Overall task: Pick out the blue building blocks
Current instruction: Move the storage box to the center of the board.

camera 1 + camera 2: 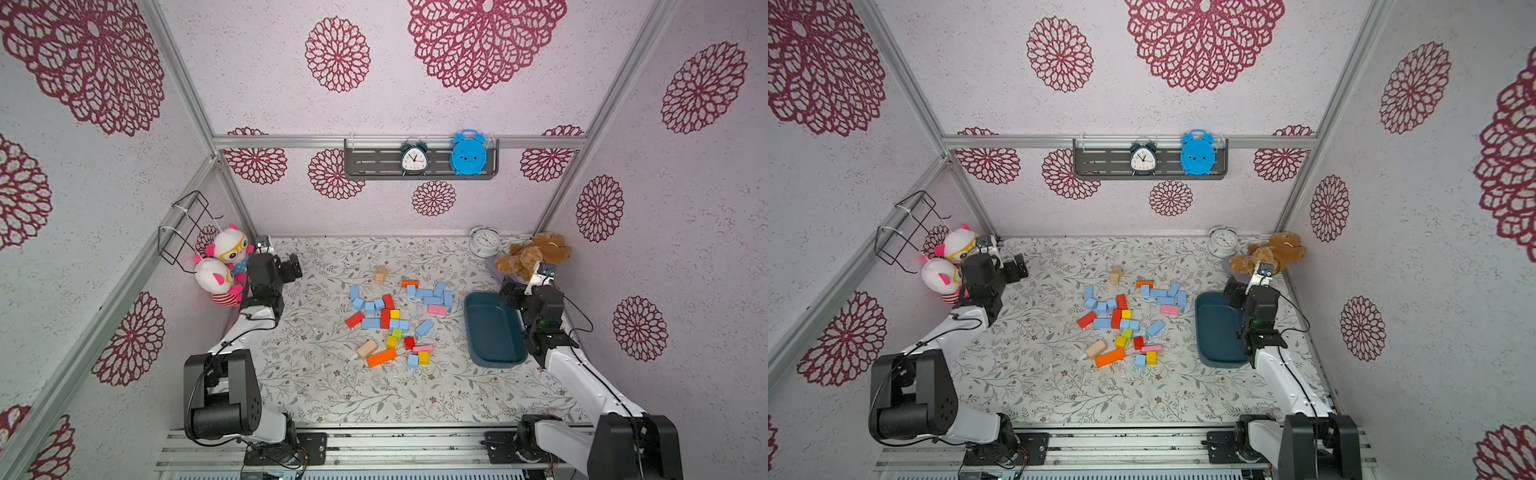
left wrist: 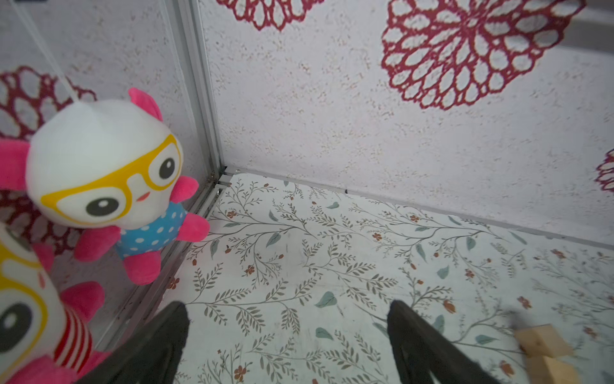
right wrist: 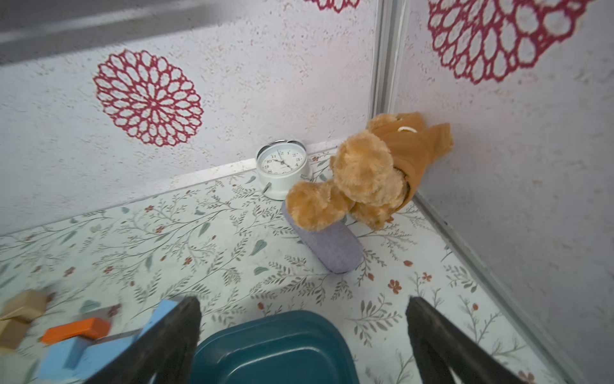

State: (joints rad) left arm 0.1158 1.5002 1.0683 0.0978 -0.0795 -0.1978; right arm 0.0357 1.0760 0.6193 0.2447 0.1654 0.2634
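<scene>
The bench (image 1: pixel 332 386) is covered in a leaf-print sheet. From its near edge the left arm (image 1: pixel 237 332) and right arm (image 1: pixel 582 374) reach up either side, probably to leave the middle unobstructed.

Mid-bench, the blue building blocks (image 1: pixel 370 323) lie mixed with red, yellow, orange, pink and tan ones. None is in the dark teal tub (image 1: pixel 492 332) just right of the pile. It sits within the right arm's reach, so it is likely the drop spot.

The right pincer (image 3: pixel 304 299) hangs wide open and empty above the tub's far rim. The left pincer (image 2: pixel 287 306) gapes empty over bare bench near a plush doll (image 2: pixel 109 176).

Only the top views show the whole pile. The left wrist view catches just two tan blocks (image 2: pixel 545 342). The right wrist view shows a grey pad (image 3: pixel 335 246) under the teddy bear (image 3: pixel 365 179), beside a white clock (image 3: pixel 282 166).
</scene>
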